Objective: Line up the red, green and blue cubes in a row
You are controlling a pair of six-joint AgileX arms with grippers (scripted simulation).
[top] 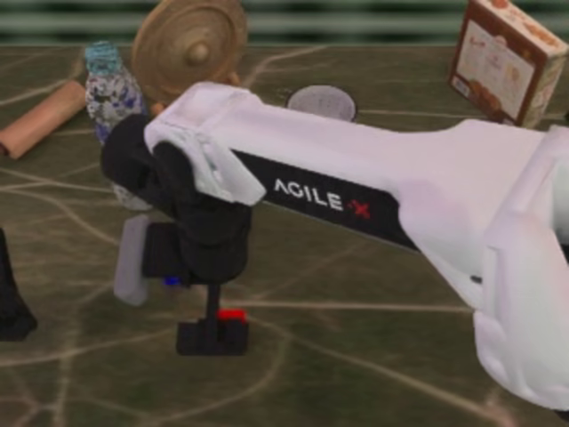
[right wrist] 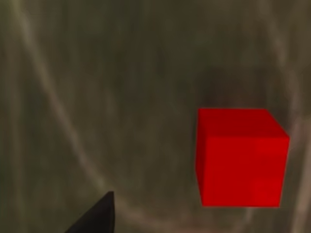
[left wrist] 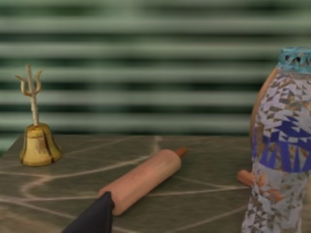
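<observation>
The red cube [top: 232, 315] [right wrist: 240, 158] lies on the dark marbled table left of centre, next to the black fingers of my right gripper [top: 212, 336]. That gripper hovers open just above the table. In the right wrist view the cube rests free, off to one side of the one fingertip [right wrist: 103, 213] that shows. A sliver of the blue cube [top: 171, 281] peeks out from under the right arm's black wrist. The green cube is hidden. My left gripper [top: 11, 311] is parked at the table's left edge, open and holding nothing.
At the back left stand a patterned bottle [top: 111, 93] [left wrist: 284, 145], a rolling pin [top: 40, 120] [left wrist: 143, 179] and a round brass disc [top: 189, 44]. A grey lid [top: 321, 102] and a carton [top: 507, 58] sit at the back. A brass bell [left wrist: 39, 145] shows in the left wrist view.
</observation>
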